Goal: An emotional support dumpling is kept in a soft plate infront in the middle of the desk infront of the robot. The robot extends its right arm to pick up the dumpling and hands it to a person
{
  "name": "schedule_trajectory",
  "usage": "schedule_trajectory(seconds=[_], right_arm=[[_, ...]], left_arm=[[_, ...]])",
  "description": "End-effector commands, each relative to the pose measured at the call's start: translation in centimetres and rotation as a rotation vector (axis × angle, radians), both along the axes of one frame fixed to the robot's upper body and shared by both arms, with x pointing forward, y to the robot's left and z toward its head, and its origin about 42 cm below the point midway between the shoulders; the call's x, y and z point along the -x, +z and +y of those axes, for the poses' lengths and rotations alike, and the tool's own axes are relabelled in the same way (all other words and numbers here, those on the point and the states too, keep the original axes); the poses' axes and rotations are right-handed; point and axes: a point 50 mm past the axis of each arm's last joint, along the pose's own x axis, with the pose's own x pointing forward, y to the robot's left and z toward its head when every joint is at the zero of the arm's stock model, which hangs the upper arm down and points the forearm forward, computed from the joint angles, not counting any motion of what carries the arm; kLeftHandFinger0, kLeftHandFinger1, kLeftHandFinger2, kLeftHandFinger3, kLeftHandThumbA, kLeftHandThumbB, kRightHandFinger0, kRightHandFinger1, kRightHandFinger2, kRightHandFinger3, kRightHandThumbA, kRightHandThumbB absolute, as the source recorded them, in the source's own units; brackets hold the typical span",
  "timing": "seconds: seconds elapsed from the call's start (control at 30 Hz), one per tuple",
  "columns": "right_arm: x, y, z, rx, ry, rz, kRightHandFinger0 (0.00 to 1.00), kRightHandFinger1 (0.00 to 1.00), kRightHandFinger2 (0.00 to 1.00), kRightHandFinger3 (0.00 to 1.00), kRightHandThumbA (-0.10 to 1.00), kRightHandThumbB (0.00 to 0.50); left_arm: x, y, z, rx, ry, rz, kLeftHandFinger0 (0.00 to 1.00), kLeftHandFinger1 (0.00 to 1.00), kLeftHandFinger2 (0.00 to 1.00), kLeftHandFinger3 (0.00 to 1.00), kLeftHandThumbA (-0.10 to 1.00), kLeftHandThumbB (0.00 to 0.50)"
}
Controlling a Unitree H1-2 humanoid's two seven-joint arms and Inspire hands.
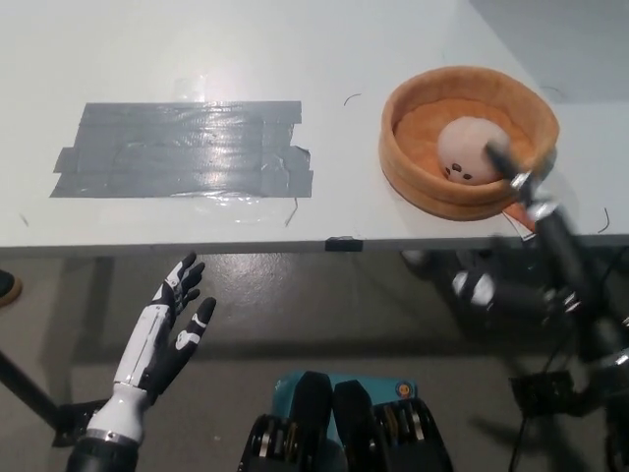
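Note:
A pale dumpling toy (466, 150) with small dark face marks lies inside a soft orange plate (432, 88) on the right part of the white desk (324, 59). My black right hand (526, 192) reaches up from the lower right, blurred by motion. Its fingertips (497, 153) show at the plate's near rim in the picture, by the dumpling, and I cannot tell whether they touch it or how high they are. My white left hand (172, 320) rests below the desk's front edge at the lower left, open with fingers spread.
A large patch of grey tape strips (187, 147) covers the desk's left half. The desk's front edge (295, 246) runs across the middle of the picture. Grey floor lies below it.

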Motion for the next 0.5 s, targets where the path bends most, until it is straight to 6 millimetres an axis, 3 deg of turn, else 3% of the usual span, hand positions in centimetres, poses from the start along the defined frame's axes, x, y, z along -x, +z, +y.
schedule_trajectory(seconds=[0.0,0.03,0.17,0.23,0.33,0.43,0.47], right_arm=[[-2.3,8.0,-2.0,0.116,-0.047,-0.080,1.00,1.00,1.00,1.00,0.96,0.289],[-2.5,8.3,-2.1,0.123,-0.045,-0.073,1.00,1.00,1.00,1.00,0.95,0.289],[-7.4,11.6,-2.9,0.289,-0.088,0.028,1.00,1.00,1.00,1.00,0.97,0.316],[-9.5,12.3,-3.0,0.356,-0.100,0.073,1.00,1.00,1.00,1.00,0.95,0.310],[-12.5,13.0,-2.8,0.424,-0.110,0.160,1.00,1.00,1.00,1.00,0.92,0.343],[-15.9,13.4,-2.4,0.548,-0.136,0.221,1.00,1.00,1.00,1.00,0.96,0.367],[-16.1,13.5,-2.4,0.553,-0.137,0.223,1.00,1.00,1.00,1.00,0.96,0.368]], left_arm=[[0.3,0.7,0.3,-0.001,0.002,-0.064,1.00,1.00,1.00,1.00,0.81,0.263],[0.4,0.7,0.3,-0.001,0.004,-0.063,1.00,1.00,1.00,1.00,0.81,0.263],[0.6,0.5,0.3,0.004,0.010,-0.067,1.00,1.00,1.00,1.00,0.81,0.258],[0.5,0.6,0.4,0.005,0.010,-0.069,1.00,1.00,1.00,1.00,0.82,0.261],[0.3,0.8,0.4,0.003,0.013,-0.070,0.99,1.00,1.00,1.00,0.82,0.256],[0.1,0.8,0.3,0.005,0.010,-0.070,1.00,1.00,1.00,1.00,0.82,0.274],[0.1,0.8,0.2,0.006,0.010,-0.071,1.00,1.00,1.00,1.00,0.82,0.274]])
